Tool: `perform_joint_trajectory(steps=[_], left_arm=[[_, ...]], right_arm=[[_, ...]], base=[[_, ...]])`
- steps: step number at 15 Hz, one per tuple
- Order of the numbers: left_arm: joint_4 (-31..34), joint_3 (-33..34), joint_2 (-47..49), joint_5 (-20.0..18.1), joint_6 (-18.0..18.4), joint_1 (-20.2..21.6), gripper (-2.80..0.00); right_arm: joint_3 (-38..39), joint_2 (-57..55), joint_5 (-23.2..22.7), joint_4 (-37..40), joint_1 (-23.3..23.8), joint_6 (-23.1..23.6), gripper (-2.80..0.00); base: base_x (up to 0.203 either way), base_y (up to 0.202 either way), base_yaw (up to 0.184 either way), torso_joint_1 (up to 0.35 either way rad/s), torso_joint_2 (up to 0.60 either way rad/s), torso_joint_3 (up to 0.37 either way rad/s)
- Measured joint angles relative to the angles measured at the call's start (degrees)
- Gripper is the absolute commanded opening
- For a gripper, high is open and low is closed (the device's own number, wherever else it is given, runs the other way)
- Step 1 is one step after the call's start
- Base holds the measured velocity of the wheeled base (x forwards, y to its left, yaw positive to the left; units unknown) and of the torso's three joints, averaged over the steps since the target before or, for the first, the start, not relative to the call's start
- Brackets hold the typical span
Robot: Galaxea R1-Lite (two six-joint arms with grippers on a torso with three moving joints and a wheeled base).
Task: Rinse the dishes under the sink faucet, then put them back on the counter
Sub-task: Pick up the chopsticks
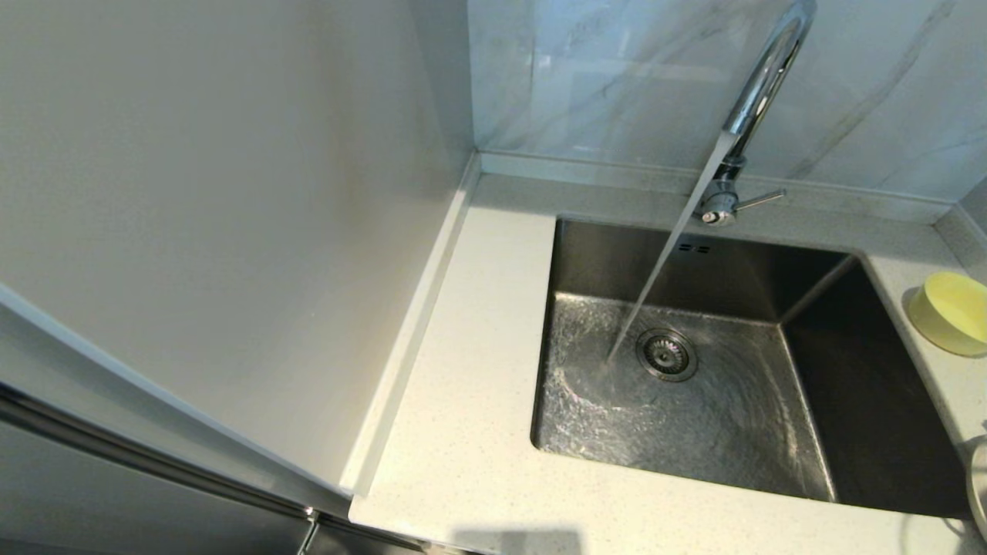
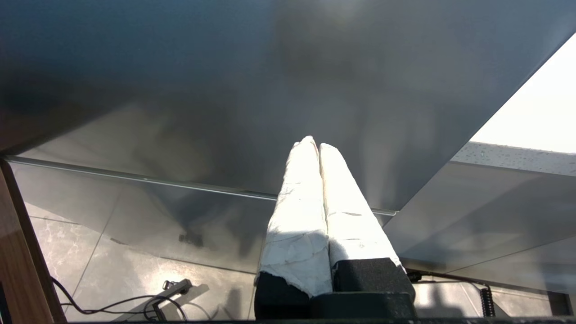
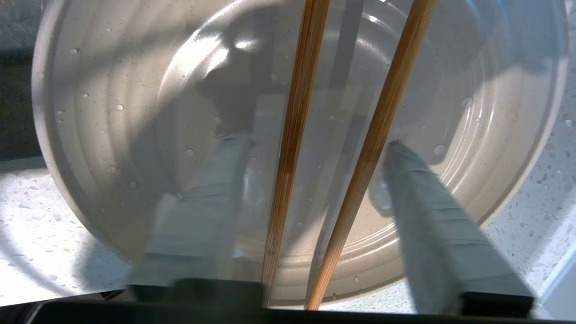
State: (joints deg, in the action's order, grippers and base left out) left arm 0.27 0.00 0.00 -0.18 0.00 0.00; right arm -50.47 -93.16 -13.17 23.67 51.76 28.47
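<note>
- Water pours from the faucet (image 1: pixel 759 85) into the sink (image 1: pixel 871 401), hitting the floor just beside the drain (image 1: pixel 667 354); nothing sits under the stream.
- Right gripper (image 3: pixel 315 162) hangs low over the plate (image 3: pixel 90 135), fingers (image 3: pixel 432 216) spread wide with both chopsticks (image 3: pixel 292 135) lying loose between them across the plate.
- Neither finger touches a stick, so I judge this a release or a fresh approach; which one, I cannot tell.
- Droplets bead the plate, which rests on the counter (image 3: pixel 36 216) below the gripper, at the sink's edge.
- Bowl (image 1: pixel 952 312) waits on the counter across the basin's right rim, upright and clear of the corner.
- Left gripper (image 2: pixel 318 146) is parked down by the cabinet front, fingers pressed together on nothing, well clear of the work.
</note>
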Motion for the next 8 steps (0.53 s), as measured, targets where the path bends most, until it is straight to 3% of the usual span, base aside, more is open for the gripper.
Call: perform_joint_trajectory(steps=[8], left_arm=[[0.00, 0.00, 0.00, -0.03, 0.01, 0.00, -2.80]], right_arm=[[-0.33, 0.09, -0.06, -0.06, 0.05, -0.24, -2.80]], base=[[0.000, 0.000, 0.000, 0.000, 0.00, 0.000]])
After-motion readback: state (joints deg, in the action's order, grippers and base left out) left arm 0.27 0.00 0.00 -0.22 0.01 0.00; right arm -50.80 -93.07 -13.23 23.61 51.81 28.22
